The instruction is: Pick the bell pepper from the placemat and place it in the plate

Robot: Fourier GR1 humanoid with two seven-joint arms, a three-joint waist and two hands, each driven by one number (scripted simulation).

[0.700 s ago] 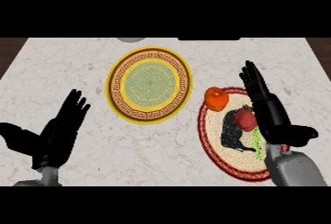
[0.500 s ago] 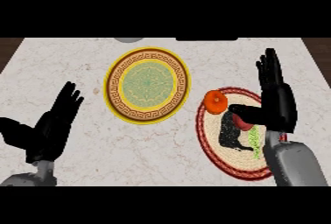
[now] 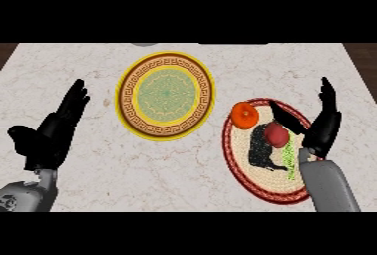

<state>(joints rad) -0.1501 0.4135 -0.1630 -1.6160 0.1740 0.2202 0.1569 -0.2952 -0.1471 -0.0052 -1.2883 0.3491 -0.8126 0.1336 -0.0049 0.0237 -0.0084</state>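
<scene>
Light even, soft, fairly bright across pale counter (image 3: 184, 174). Plate (image 3: 131, 107) colours vivid, saturated. Dense black printed design on placemat (image 3: 247, 172), just left of right hand (image 3: 322, 127). Right hand and left hand (image 3: 55, 134) read as flat dark silhouettes, little surface shading.

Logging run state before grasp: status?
Left black robot hand open, resting; right robot hand open by round woven placemat. Red bell pepper on it, ungrasped. Orange round item adjacent.

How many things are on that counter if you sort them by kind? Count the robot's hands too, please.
Plate: 1
Placemat: 1
Food on the placemat: 2 (orange piece, red piece)
Robot hands: 2 (left robot hand, right robot hand)
Total: 6
</scene>
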